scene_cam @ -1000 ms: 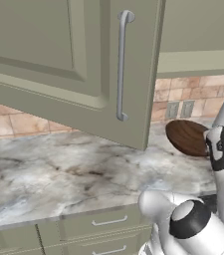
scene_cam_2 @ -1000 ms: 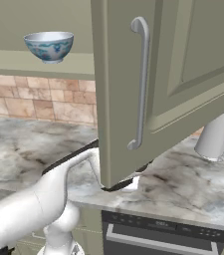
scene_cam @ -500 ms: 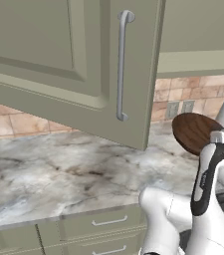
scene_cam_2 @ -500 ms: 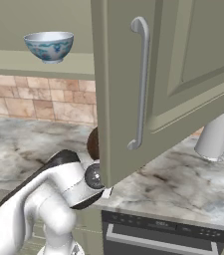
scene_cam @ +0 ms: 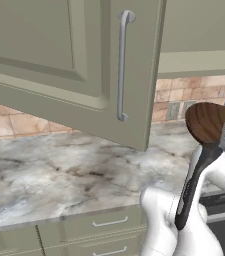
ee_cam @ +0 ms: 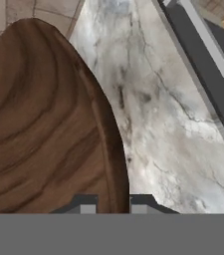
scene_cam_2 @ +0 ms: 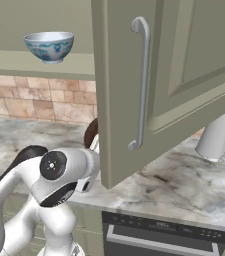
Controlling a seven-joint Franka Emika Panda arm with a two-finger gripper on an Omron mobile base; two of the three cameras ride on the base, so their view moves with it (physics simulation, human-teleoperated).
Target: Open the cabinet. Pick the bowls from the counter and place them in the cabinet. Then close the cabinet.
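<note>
The cabinet door (scene_cam: 59, 55) stands swung open, with its long silver bar handle (scene_cam: 123, 65) facing me. On the cabinet shelf sits the white bowl with the blue pattern (scene_cam_2: 49, 46). The dark brown wooden bowl (scene_cam: 208, 121) is tilted on edge above the counter (scene_cam: 59, 170), at the right. My gripper (ee_cam: 113, 205) is shut on its rim, and the bowl's grained inside (ee_cam: 44, 124) fills the left of the hand view. In the right base view a sliver of the brown bowl (scene_cam_2: 90, 134) peeks out behind the open door (scene_cam_2: 184, 65).
A pale grey cylindrical container (scene_cam_2: 215, 139) stands on the counter at the right, under the door's lower edge. A dark appliance front (scene_cam_2: 159, 235) sits below the counter. Drawers with short handles (scene_cam: 109, 222) run under the counter edge. The open door overhangs the counter's middle.
The wooden bowl has come up off the counter in my gripper, drifting a little to the right. The arm has unfolded upward with it. Door and white bowl are unchanged.
</note>
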